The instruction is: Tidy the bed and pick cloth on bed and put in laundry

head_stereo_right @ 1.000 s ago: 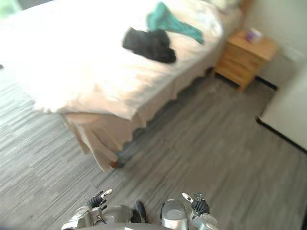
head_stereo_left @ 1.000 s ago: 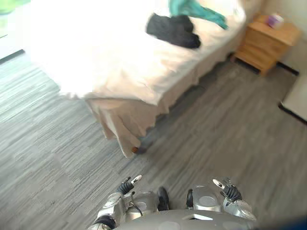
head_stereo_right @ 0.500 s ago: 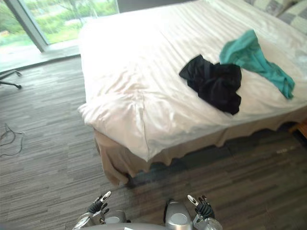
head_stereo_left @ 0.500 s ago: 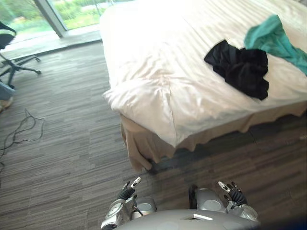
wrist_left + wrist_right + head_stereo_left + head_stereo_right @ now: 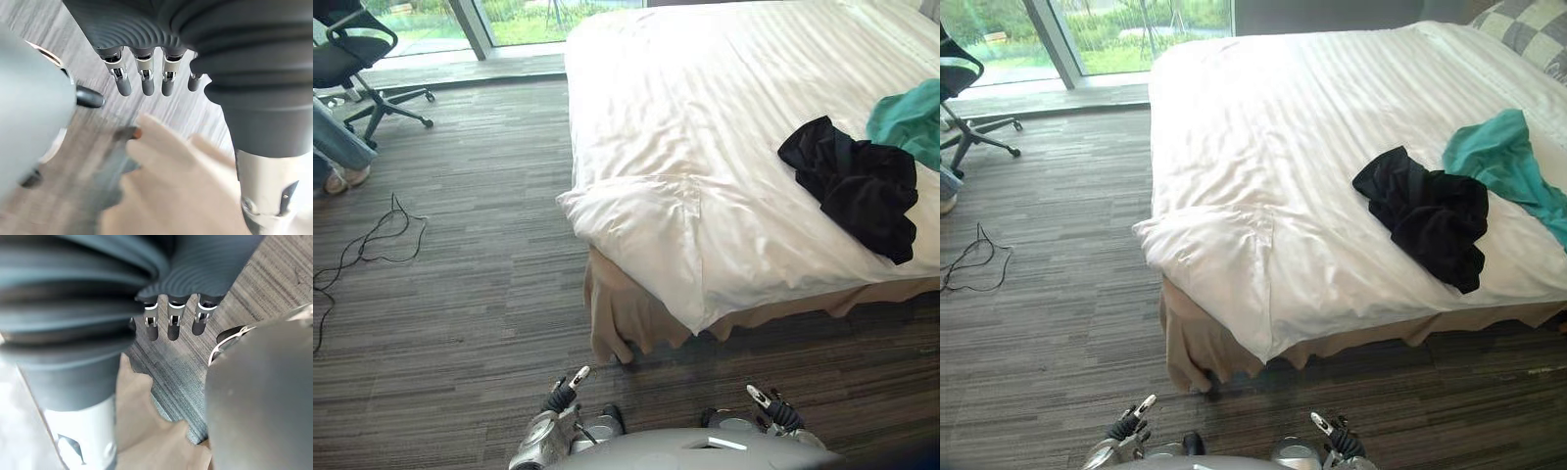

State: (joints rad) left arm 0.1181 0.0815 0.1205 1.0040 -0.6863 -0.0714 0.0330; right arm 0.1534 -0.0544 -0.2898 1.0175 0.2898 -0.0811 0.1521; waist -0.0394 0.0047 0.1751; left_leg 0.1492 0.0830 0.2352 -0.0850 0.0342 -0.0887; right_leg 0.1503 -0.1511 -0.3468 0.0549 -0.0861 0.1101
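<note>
Black cloth [image 5: 1427, 219] lies crumpled on the white duvet [image 5: 1273, 137] of the bed [image 5: 1197, 354], on the robot's right part of it, near the long edge facing the robot but not over it. Teal cloth [image 5: 1502, 160] lies just beyond, further right, its near end touching the black heap, the rest stretched to the right and twd the long edge facing the robot. Rest of duvet is flat w/ faint stripes; at the corner nearest the robot it bunches into a fold and hangs over the tan bed skirt [image 5: 625, 323], which reaches the floor [image 5: 1048, 323]. Both hands are low at the bottom of the eye views, over bare floor short of that corner, well apart from both cloths. Left hand [image 5: 142, 82]: fingers straight, loosely spread, nothing in them. Right hand [image 5: 171, 323]: same, fingers straight & empty, tan skirt's hem showing past them. Room: a wide stretch of grey plank floor runs along the bed's foot side on the robot's left, up to the window wall [image 5: 1136, 24]; narrower strip btw the robot and the long edge. Far left by the window stands an office chair [image 5: 357, 61], w/ a person's leg [image 5: 339, 147] in jeans just beside it.
</note>
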